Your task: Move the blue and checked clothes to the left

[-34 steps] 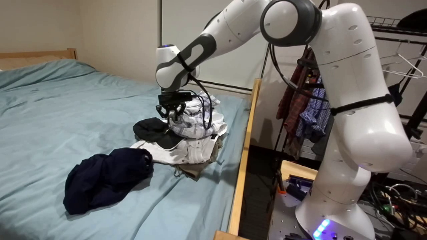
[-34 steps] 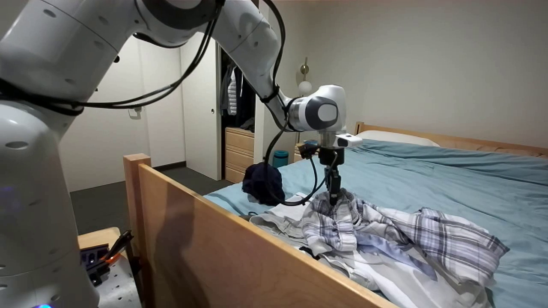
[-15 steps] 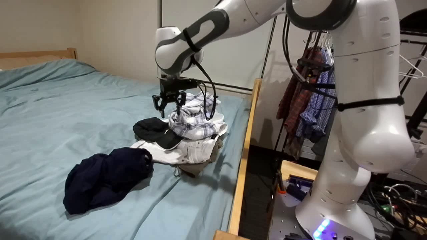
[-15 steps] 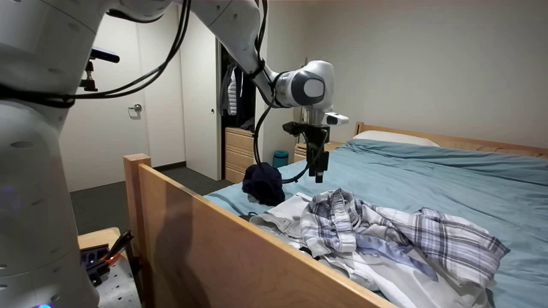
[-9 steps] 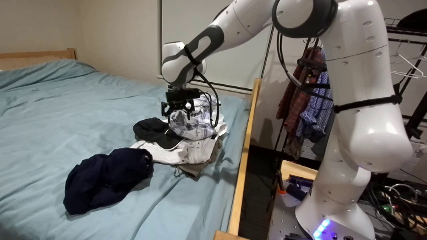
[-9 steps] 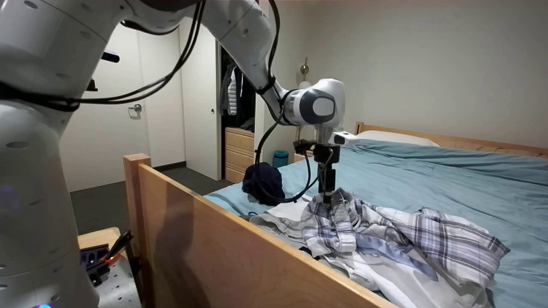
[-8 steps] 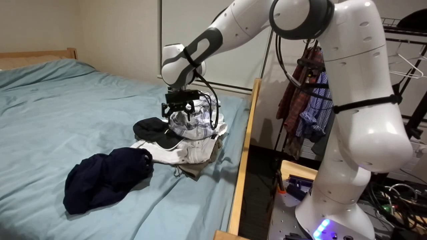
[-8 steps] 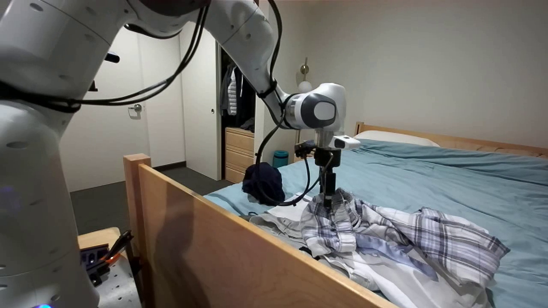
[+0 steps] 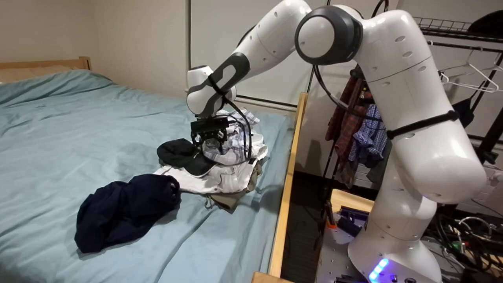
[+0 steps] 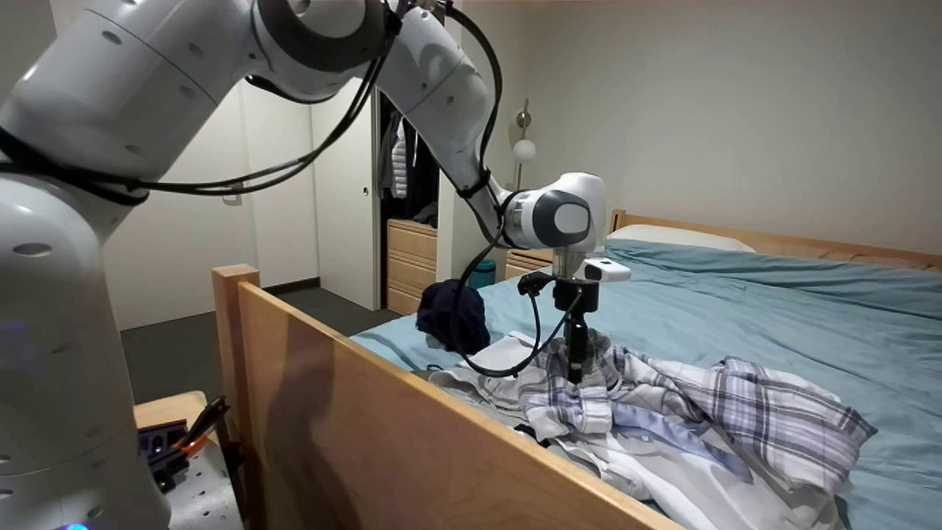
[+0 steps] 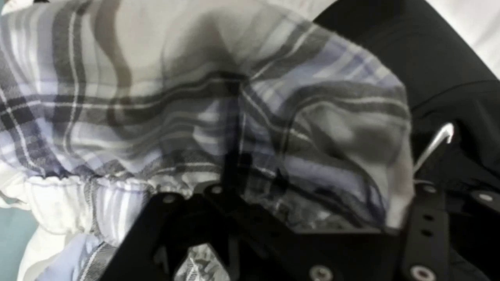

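The blue and checked clothes (image 10: 780,412), white with blue-grey checks, lie rumpled on top of a clothes pile in both exterior views. My gripper (image 9: 210,151) points straight down into their bunched near end, with its tips sunk in the cloth. In the wrist view the checked fabric (image 11: 156,128) fills most of the picture. Folds bulge up between the fingers (image 11: 232,168), which stand apart; the cloth hides part of the far finger. No tight pinch on the fabric shows.
A black garment (image 9: 177,155) and white clothes (image 9: 196,179) lie against and under the checked ones. A dark navy bundle (image 9: 125,212) rests separately on the blue bed sheet (image 9: 70,149). The wooden bed board (image 10: 412,427) stands between arm base and pile.
A second ago the gripper hung open above the pile. It has come down and pressed into the checked clothes, denting them slightly. The other clothes have not moved.
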You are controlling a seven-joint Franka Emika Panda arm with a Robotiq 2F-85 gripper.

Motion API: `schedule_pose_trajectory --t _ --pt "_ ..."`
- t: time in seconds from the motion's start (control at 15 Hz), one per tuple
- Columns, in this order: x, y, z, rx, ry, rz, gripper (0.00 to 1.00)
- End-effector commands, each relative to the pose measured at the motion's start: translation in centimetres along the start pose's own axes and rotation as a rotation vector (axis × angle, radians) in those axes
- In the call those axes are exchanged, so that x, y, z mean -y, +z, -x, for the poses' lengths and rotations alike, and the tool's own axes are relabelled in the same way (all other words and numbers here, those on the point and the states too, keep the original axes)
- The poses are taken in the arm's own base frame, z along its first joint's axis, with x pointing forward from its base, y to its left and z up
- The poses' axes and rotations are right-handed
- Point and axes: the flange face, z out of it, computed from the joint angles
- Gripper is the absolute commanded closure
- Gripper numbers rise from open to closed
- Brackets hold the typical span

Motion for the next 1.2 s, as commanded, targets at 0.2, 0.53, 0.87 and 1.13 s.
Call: schedule_pose_trajectory --t 0.2,0.53,0.87,1.13 --pt "0.8 -0.6 -1.3 -0.038 0.020 0.017 0.66" --pt "0.9 -0.6 -1.4 -0.038 0.022 0.009 0.97" --pt "1.2 -0.8 -1.1 -0.025 -0.010 -0.007 0.98" --pt "-1.5 -5.3 -0.3 -0.064 -0.064 -0.034 0.97"
